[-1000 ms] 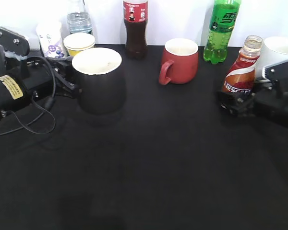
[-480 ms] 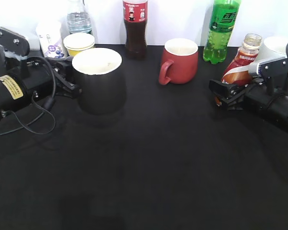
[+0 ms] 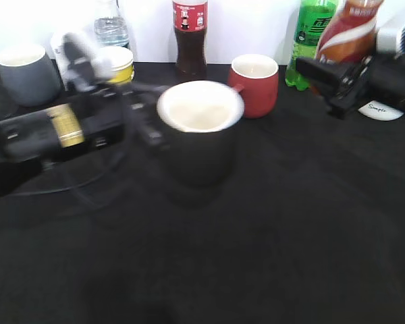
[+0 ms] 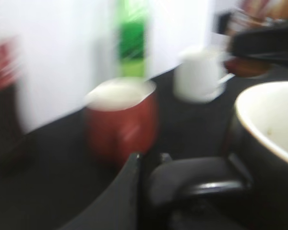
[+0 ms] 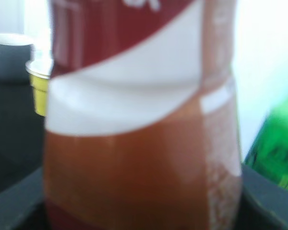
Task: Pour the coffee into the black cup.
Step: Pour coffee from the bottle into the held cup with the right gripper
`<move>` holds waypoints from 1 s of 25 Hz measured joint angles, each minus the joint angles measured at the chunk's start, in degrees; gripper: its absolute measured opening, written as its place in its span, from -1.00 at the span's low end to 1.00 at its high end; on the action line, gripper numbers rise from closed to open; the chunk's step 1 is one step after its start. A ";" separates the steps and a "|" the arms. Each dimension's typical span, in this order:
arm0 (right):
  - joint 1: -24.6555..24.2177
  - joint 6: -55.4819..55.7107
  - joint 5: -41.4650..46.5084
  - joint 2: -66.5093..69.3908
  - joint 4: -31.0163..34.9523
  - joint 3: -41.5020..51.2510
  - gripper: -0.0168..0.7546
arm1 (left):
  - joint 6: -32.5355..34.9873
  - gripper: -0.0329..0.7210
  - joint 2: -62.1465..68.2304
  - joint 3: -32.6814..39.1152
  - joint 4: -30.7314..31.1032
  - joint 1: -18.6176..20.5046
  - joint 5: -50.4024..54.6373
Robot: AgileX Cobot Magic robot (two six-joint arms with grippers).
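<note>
The right gripper (image 3: 337,84) has lifted the coffee (image 3: 347,30) it squeezes, up at two o'clock. The left gripper (image 3: 145,125), clamped on the black cup (image 3: 199,135), carried it to the middle, ready for pouring.

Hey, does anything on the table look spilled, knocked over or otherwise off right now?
No spill or tipped item shows. The coffee bottle is lifted off the table in the right pincer, roughly upright. The black cup is upright, held at its handle by the left pincer. The picture is blurred by motion.
</note>
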 joint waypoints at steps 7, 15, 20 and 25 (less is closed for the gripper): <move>0.00 -6.65 6.78 -8.25 -8.91 0.05 0.43 | -1.43 -0.76 0.28 -7.25 -3.15 -11.23 8.75; 0.00 -39.42 6.90 -8.25 -5.20 0.05 0.42 | -1.43 -0.76 4.29 -11.24 -4.25 -13.23 9.29; 0.00 -50.00 6.95 -8.25 -3.43 0.05 0.42 | -1.43 -0.76 4.29 -11.25 -4.25 -13.23 9.23; 0.00 -57.25 6.95 -8.25 -2.80 0.05 0.42 | -1.43 -0.76 4.29 -11.25 -4.25 -13.23 8.30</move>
